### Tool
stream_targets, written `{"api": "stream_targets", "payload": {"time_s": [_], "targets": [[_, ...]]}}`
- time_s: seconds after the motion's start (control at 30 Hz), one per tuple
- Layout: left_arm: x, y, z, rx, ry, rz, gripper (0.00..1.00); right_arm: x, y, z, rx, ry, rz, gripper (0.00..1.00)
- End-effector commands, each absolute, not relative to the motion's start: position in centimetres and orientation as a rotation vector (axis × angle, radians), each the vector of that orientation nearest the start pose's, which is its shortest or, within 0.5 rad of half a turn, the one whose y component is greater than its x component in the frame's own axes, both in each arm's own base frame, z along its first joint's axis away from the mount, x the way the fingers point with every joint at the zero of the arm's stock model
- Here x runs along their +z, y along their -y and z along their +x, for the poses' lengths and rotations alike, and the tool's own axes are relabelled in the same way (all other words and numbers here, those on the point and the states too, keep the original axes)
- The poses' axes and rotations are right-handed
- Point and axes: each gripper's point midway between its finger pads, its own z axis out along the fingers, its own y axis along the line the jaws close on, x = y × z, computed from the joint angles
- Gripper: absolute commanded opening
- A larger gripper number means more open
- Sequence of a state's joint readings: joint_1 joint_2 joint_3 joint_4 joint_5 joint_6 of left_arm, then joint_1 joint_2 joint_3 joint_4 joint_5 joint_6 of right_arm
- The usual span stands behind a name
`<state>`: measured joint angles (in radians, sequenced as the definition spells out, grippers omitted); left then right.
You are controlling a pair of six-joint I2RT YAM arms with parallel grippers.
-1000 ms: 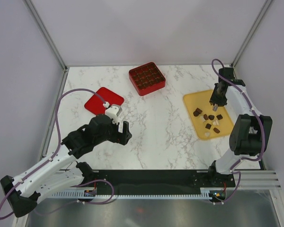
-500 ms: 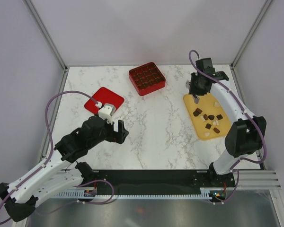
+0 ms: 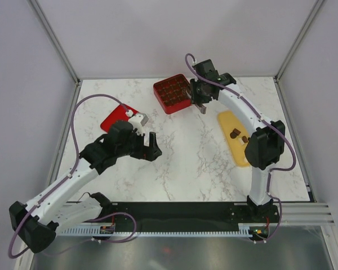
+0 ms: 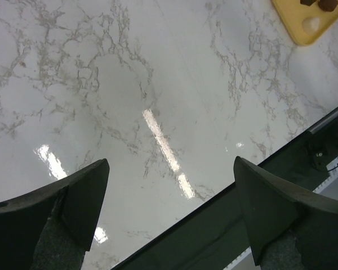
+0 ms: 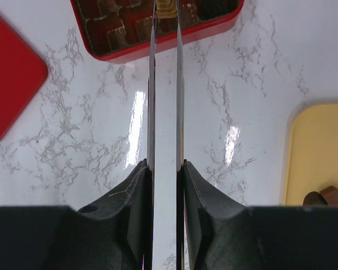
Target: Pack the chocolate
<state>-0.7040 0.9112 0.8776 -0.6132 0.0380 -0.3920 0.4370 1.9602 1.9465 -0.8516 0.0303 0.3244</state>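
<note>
**Right gripper** (image 5: 166, 12): the two thin fingers stand almost together, clamped on a small pale tan chocolate piece (image 5: 167, 8) held at the very tips. In the right wrist view the tips sit over the near rim of the red square gridded box (image 5: 203, 25). Whether the piece touches the box cannot be told. The cells of the box are empty.

**Top view:** the right arm is stretched far across the white marble-patterned table (image 3: 186, 163). The right gripper (image 3: 201, 107) is at the right-hand corner of the box (image 3: 172, 93).

**Flat yellow tray** (image 3: 228, 121): it lies on the table to the right of the box, apart from it.
- A few dark brown chocolate pieces (image 3: 235, 134) show on it from above. The rest of the tray is hidden behind the right arm's elbow.
- The left wrist view catches one tray corner (image 4: 296, 31). On it are a pale cream piece (image 4: 312, 23) and dark ones cut off by the frame edge.

**Left gripper** (image 3: 150, 147): the jaws are wide apart with nothing between them. It hangs above bare marble in the left-centre of the table. The left wrist view shows both fingertips spread over the marble near the table's front edge.

**Flat red square lid** (image 3: 119, 116): it lies on the table behind the left arm, partly covered by it, and apart from the box.
</note>
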Motion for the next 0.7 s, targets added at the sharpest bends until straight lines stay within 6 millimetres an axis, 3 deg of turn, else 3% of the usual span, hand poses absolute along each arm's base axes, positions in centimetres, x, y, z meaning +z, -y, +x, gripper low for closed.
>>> {"api": "stream_targets", "payload": {"time_s": [0.0, 0.27, 0.67], "targets": [[20.9, 21.7, 20.8, -0.85, -2.272, 0.369, 1.0, 20.6, -23.3, 44.3, 0.295, -2.438, -0.201, 0.27], [21.5, 19.1, 23.5, -0.762, -2.159, 0.28, 1.0, 18.3, -23.6, 44.7, 0.232, -2.464, -0.267, 0.27], [22.2, 17.6, 23.1, -0.695, -2.086, 0.285, 1.0, 17.6, -23.0, 46.3, 0.144, -2.444, -0.275, 0.28]]}}
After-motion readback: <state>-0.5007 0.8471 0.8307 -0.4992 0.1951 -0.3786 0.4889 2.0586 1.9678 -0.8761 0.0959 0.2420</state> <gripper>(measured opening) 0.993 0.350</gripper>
